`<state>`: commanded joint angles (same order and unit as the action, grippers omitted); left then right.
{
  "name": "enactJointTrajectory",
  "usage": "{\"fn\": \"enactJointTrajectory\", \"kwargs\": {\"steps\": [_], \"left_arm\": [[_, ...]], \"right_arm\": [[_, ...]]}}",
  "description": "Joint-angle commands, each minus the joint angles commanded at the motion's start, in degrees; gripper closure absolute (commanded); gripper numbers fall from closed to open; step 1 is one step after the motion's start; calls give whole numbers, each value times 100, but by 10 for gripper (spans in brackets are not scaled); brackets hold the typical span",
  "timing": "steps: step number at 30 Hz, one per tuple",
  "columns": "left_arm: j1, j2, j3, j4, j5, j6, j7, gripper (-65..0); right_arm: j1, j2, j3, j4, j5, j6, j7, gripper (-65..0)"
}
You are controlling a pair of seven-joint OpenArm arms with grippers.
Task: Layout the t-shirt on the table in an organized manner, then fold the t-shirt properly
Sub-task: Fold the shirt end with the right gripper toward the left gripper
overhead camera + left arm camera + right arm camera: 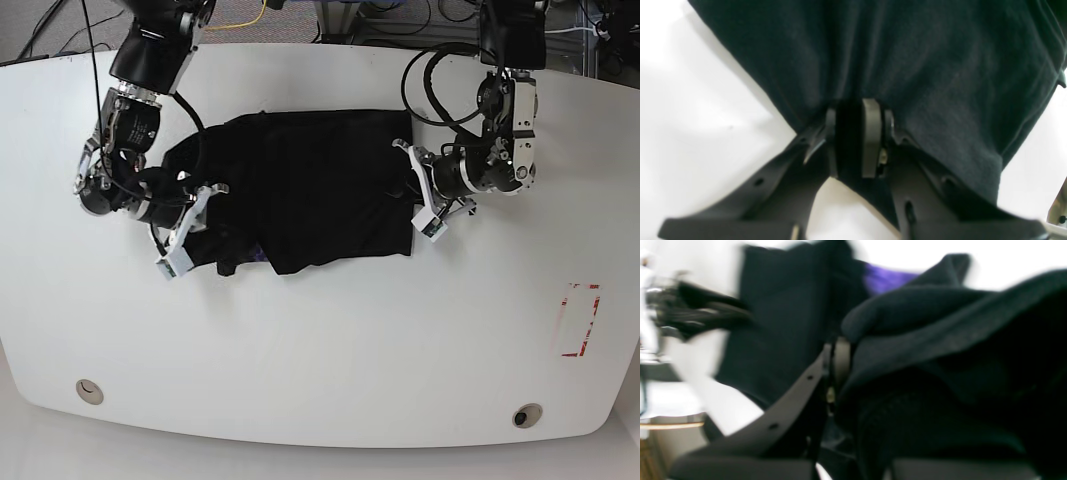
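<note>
Pinching a fold of the t-shirt [907, 66], the left gripper [855, 140] has its jaws pressed together on black cloth above the table [690, 116] in the left wrist view. Blurred, the right wrist view shows the right gripper [835, 363] clamped on bunched cloth with purple print. From the base view, the shirt lies rumpled at the table's middle between both arms.

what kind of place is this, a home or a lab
Likely a robotics lab or test bench: a bare white table with a red rectangle marking, loose cables behind it, and two robot arms working a black t-shirt.
</note>
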<state>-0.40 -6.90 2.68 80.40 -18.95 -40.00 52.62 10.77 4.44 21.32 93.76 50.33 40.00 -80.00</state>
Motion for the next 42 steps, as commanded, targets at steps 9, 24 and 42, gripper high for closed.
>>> {"fn": "enactJointTrajectory", "kwargs": {"steps": [9,24,42], "left_arm": [[-70,-9,185,-132,9,0,-9,-82],[-167,0,185,-237,9,0,-9,-82],[-255,9,387,-246,9,0,-26,-82]], "right_arm": [[211,-387,-404,97,-9,0,0,-5],[237,-299,-1442,97,-9,0,312,-89],[290,-325,-2637,176,-9,-804,831,-412]]}}
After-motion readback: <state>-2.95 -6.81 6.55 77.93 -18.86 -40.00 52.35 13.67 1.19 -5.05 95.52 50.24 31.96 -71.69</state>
